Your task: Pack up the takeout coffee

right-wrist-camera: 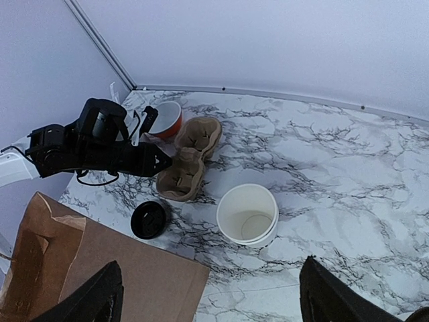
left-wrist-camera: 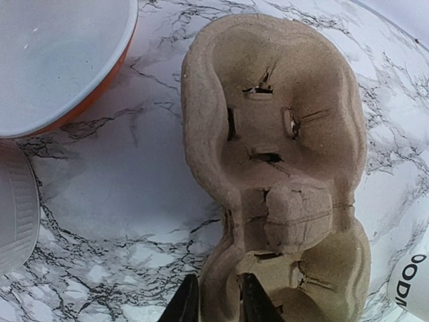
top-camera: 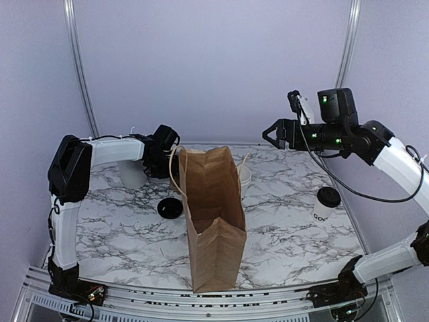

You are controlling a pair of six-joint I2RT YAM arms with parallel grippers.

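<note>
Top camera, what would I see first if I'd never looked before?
The tall brown paper bag stands upright in the middle of the table. At the back left, the left gripper pinches a cardboard cup carrier. The takeout coffee waits alone at the right.

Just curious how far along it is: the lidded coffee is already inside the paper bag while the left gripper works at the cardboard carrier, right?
Not quite. The coffee is not in the bag; it stands on the table to the bag's right, as the top view shows. The left gripper is indeed at the carrier.
</note>
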